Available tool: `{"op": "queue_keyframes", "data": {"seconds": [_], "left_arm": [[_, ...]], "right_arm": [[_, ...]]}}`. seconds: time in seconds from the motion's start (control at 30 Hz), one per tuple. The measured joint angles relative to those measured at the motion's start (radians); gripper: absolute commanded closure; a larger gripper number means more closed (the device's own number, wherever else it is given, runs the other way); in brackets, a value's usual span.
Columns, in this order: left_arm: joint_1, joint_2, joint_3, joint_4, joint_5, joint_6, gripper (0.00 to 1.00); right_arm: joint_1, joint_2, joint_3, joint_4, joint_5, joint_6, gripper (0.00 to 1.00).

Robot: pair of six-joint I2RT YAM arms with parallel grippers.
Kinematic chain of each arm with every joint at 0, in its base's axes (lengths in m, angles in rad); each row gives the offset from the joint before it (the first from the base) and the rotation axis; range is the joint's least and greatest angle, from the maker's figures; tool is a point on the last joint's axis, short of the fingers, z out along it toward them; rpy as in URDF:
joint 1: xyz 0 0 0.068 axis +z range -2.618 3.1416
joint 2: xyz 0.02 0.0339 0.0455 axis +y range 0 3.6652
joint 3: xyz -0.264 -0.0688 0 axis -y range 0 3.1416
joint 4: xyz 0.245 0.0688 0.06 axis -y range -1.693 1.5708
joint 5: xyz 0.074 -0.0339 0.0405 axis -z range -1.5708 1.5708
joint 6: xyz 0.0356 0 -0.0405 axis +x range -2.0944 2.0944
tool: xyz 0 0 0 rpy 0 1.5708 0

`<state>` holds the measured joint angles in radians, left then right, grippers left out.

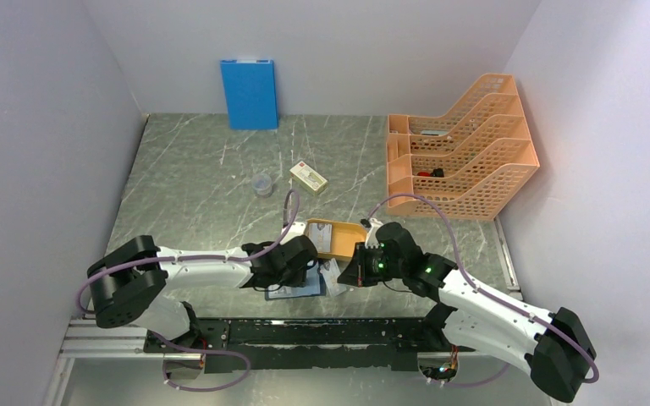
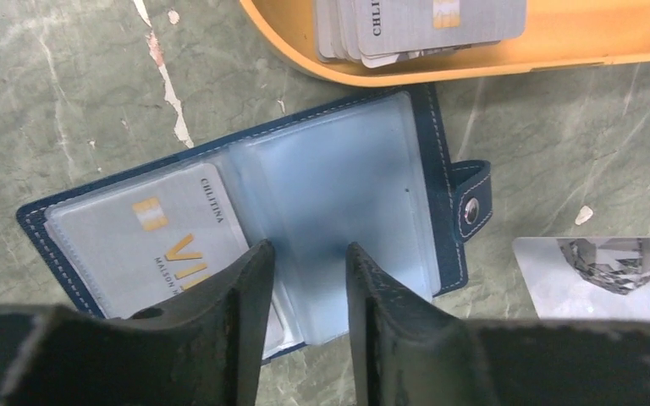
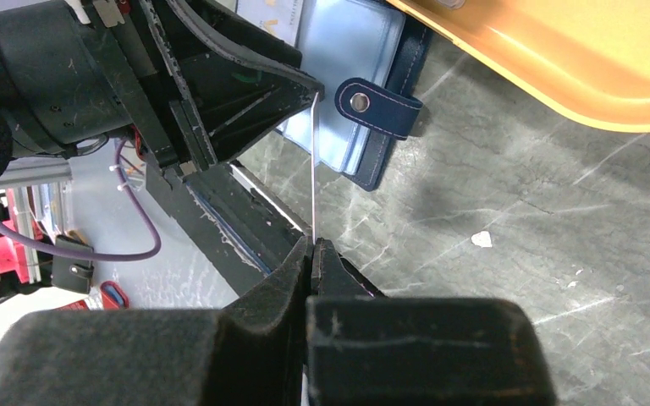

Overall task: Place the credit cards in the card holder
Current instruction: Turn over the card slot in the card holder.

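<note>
- The left hand (image 2: 307, 251) is hovering low over the open card holder (image 2: 347, 161). Its fingers are standing partly spread, with a clear gap between them and nothing showing pinched there.
- The card holder is lying flat on the desk (image 2: 68, 101) right under that hand's fingertips. Its clear sleeves are facing up and its snap tab (image 2: 471, 207) is pointing off to the hand's right.
- A gold-lettered card (image 2: 148, 241) is sitting in the holder's sleeve, partly hidden by one finger of the left hand.
- The right hand (image 3: 311, 245) is pressing its fingers together on a credit card (image 3: 313, 169). The card is showing edge-on, sticking out ahead of the tips and reaching to the tip of the left hand.
- An orange tray (image 2: 559, 52) is sitting just beyond the holder, ahead of the left hand, carrying a stack of cards (image 2: 423, 21).
- A silver card (image 2: 601, 275) is showing to the left hand's right, past the snap tab. I cannot tell whether it is the pinched one.
</note>
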<state>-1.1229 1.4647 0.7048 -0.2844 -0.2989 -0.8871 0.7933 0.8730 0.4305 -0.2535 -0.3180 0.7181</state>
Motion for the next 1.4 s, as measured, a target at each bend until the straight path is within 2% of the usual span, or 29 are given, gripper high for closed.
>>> {"op": "queue_keyframes", "data": {"seconds": [0.4, 0.9, 0.97, 1.13, 1.4], "left_arm": [[0.0, 0.0, -0.005, -0.004, -0.038, -0.016, 0.94], [0.0, -0.018, -0.028, -0.004, -0.054, -0.046, 0.95], [0.0, -0.021, -0.03, -0.004, -0.055, -0.049, 0.91], [0.0, -0.034, -0.031, -0.016, -0.055, -0.051, 0.69], [0.0, -0.081, -0.031, -0.048, -0.051, -0.047, 0.5]], "right_arm": [[0.005, 0.009, -0.011, 0.017, 0.0, 0.004, 1.0], [0.013, 0.081, -0.041, 0.054, -0.038, 0.045, 1.0], [0.013, 0.104, -0.043, 0.068, -0.046, 0.048, 1.0], [0.014, 0.146, -0.055, 0.105, -0.066, 0.071, 1.0], [0.016, 0.192, -0.065, 0.176, -0.09, 0.098, 1.0]]}}
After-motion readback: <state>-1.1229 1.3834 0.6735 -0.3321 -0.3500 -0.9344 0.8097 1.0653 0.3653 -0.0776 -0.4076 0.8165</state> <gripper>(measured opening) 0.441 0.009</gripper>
